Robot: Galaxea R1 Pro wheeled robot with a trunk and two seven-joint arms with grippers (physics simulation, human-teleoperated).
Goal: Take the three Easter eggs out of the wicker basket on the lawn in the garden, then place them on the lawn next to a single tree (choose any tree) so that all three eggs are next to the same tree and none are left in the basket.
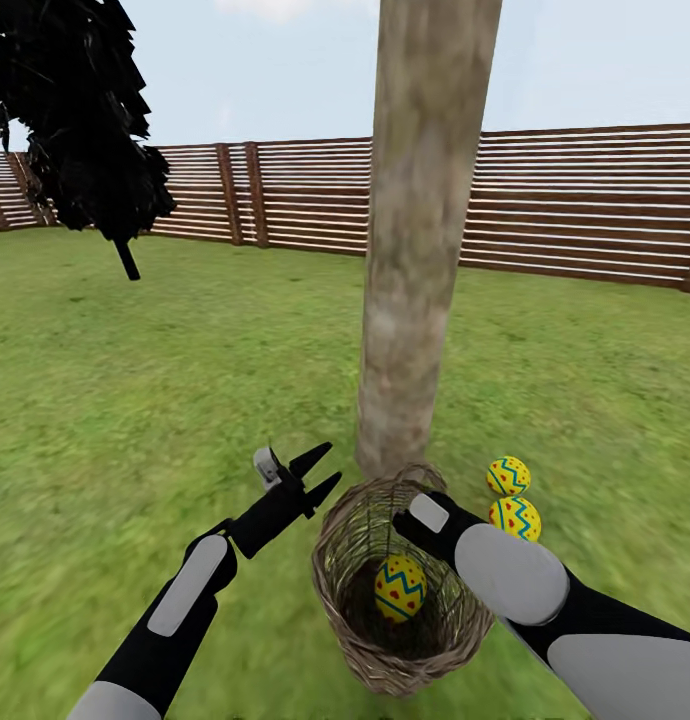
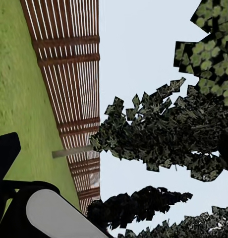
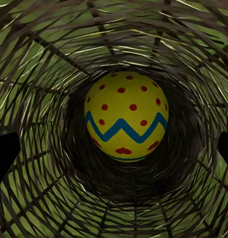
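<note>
Leftmost, the left gripper [image 1: 320, 473] hangs over the lawn [image 1: 135, 380] just left of the basket [image 1: 337, 560], its fingers spread wide and holding nothing; its wrist view looks off to the fence [image 2: 69, 74] and dark foliage [image 2: 158, 134]. Next comes the basket, at the near foot of the tree [image 1: 415, 250], with one egg [image 1: 400, 588] left at its bottom. From the right, the right arm [image 1: 505, 570] reaches over the rim, and it is clearly the nearer one. Its wrist view looks straight down the basket at the egg [image 3: 126, 116], dead ahead, the dark fingertips [image 3: 5, 153] wide apart at either edge, empty. Furthest right, two eggs [image 1: 508, 476] already lie touching on the grass beside the trunk.
</note>
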